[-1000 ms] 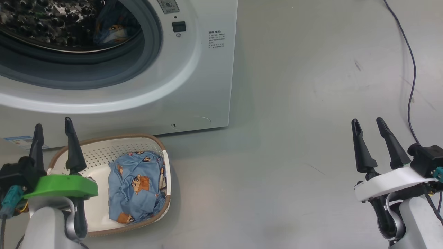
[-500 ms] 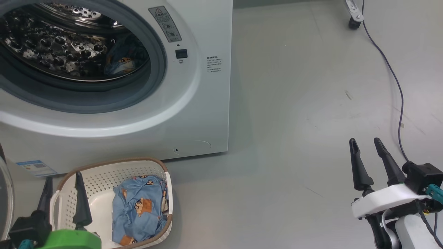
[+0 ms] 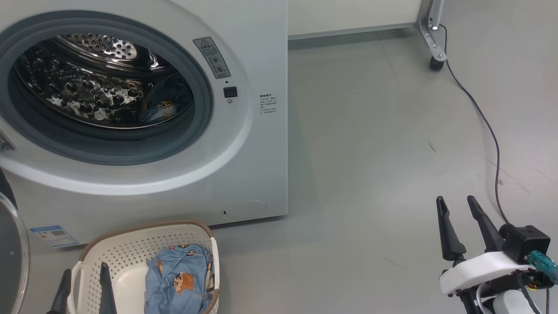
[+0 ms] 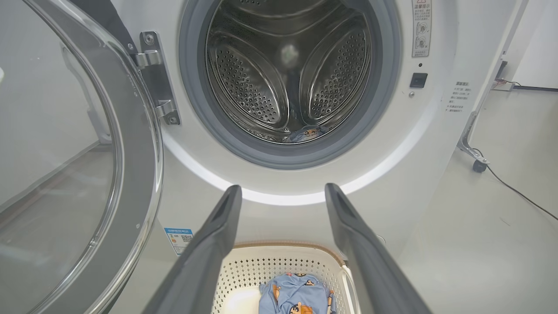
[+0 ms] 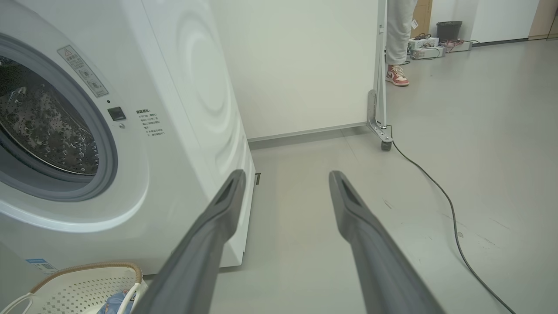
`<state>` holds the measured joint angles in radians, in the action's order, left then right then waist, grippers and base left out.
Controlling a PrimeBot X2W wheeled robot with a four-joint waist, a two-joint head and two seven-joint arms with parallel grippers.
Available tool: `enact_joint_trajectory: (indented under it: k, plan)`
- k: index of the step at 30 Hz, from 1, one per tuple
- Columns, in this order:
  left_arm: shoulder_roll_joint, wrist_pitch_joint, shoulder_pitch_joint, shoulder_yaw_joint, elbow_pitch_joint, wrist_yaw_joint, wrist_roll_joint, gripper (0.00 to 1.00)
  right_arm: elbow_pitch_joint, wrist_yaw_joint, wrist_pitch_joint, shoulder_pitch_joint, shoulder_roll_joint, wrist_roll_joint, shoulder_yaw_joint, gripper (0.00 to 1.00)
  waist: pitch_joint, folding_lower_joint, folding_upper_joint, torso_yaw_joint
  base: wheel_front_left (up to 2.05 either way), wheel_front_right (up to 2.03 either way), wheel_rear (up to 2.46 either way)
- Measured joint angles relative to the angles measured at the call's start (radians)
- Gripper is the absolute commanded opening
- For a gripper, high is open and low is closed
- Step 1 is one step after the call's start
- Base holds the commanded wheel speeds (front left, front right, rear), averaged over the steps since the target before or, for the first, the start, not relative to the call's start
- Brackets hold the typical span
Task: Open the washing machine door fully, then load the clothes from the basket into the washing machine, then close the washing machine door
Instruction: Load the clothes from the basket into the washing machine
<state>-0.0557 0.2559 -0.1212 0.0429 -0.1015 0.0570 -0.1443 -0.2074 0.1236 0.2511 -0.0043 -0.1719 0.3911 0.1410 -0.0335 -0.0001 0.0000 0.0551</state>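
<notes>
The washing machine (image 3: 257, 144) stands at the left with its steel drum (image 4: 287, 69) exposed. The washing machine door (image 4: 130, 131) is swung wide open on its hinge, and its glass edge (image 3: 13, 261) shows at the far left. One blue printed garment (image 3: 163, 107) lies inside the drum. More clothes (image 3: 178, 279) lie in the basket (image 3: 148, 229) on the floor before the machine. My left gripper (image 3: 85, 274) hangs open over the basket's left half, holding nothing. Far to the right, my right gripper (image 3: 456, 201) stands open above bare floor.
A dark cable (image 3: 488, 131) runs across the grey floor at the right to a wheeled metal frame leg (image 3: 429, 39). A person's leg and shoe (image 5: 396, 74) stand behind that frame. A white wall panel (image 5: 296, 65) closes the back.
The head camera has tilted up, so machine, basket and both grippers sit lower in the picture and more of the drum shows. Both grippers stay open.
</notes>
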Motion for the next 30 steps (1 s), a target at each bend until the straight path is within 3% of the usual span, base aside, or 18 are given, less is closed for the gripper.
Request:
enact_joint_trajectory:
  k: [30]
  plan:
    - [0.007,0.000,-0.092,-0.015,0.091,-0.008,-0.003,1.00,0.024,0.000,0.000,0.037,0.011,-0.022,-0.001,1.00,-0.007,0.0000,0.0000,-0.018,0.00,0.00,0.00]
